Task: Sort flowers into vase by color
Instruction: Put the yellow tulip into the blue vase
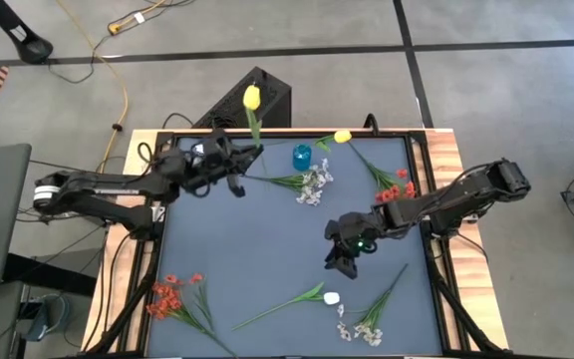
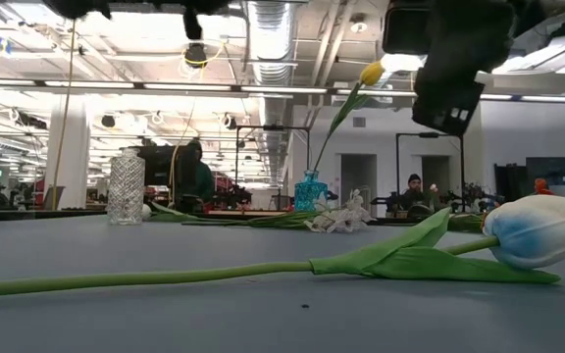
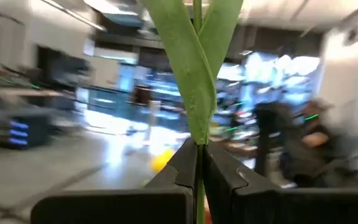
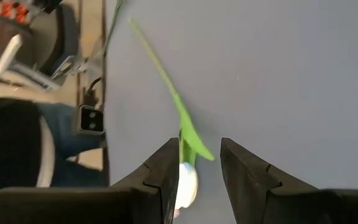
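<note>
My left gripper (image 1: 248, 155), over the table's far left part, is shut on a yellow tulip (image 1: 252, 97) held high. A second yellow tulip (image 2: 371, 72) stands with its stem in the small blue vase (image 1: 301, 156), leaning right. My right gripper (image 4: 199, 168) is open, hanging above the table's middle. Its fingers stand over bare mat near a white tulip (image 1: 330, 297) that lies flat, and they touch nothing. A clear glass vase (image 2: 126, 186) stands at far left. Red clusters (image 1: 397, 189) and whitish sprigs (image 1: 314, 184) lie on the table. My left gripper pinches the yellow tulip's stem (image 3: 199, 155) between its two fingers, just below where the long leaves (image 3: 194, 74) split off. The fingers come in level from the table's left and lie across the stem. The tulip stands upright, lifted clear; its lower end is hidden.
More red blossoms (image 1: 167, 294) lie at the near left corner, and another whitish sprig (image 1: 362, 324) lies near the near edge. A raised black frame (image 1: 446, 160) rims the dark mat. Bare mat (image 1: 237, 239) lies between the arms. People sit in the room beyond.
</note>
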Robot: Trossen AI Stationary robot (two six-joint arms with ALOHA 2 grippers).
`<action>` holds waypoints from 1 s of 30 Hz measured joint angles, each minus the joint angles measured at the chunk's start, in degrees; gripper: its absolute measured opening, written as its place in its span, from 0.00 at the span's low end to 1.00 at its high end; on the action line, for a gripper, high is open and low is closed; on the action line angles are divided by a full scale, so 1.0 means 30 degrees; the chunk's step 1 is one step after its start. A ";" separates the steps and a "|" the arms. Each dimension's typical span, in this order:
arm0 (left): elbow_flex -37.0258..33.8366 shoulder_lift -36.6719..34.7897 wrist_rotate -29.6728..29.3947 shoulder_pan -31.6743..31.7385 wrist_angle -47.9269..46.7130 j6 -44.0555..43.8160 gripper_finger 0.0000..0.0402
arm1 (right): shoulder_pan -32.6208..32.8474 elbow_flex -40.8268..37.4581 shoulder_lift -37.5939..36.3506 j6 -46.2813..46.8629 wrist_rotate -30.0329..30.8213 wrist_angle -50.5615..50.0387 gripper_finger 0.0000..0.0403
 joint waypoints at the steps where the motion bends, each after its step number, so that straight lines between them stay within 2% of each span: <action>1: -0.0003 0.0463 0.1426 0.0466 0.0666 -0.1210 0.00 | 0.0115 0.0000 -0.0123 0.0043 0.0583 -0.0033 0.36; 5: -0.0003 0.2372 0.8061 0.1411 0.3470 -0.5462 0.00 | 0.0178 0.0000 -0.1076 0.0117 0.2777 0.0059 0.36; 7: -0.0002 0.3152 1.0041 0.1322 0.4815 -0.6864 0.00 | -0.0125 0.0000 -0.1650 0.0199 0.3574 0.0260 0.36; 8: 0.0002 0.3522 1.0363 0.1158 0.5457 -0.7374 0.00 | -0.0382 0.0000 -0.1974 0.0242 0.3858 0.0543 0.36; 10: 0.0004 0.4161 1.0062 0.0667 0.6208 -0.7975 0.00 | -0.1058 0.0000 -0.2596 0.0258 0.4245 0.1885 0.36; 17: 0.0004 0.6176 0.6845 -0.1569 0.8938 -0.7716 0.00 | -0.3066 0.0015 -0.3034 -0.0754 0.4962 0.9028 0.36; 25: 0.0004 0.6479 0.4491 -0.3136 0.9327 -0.6571 0.00 | -0.3267 0.0007 -0.1750 -0.1152 0.4757 1.0752 0.36; 30: 0.0004 0.6457 0.2887 -0.3712 0.8487 -0.6281 0.00 | -0.2965 0.0007 -0.0547 -0.2084 0.3762 1.3503 0.36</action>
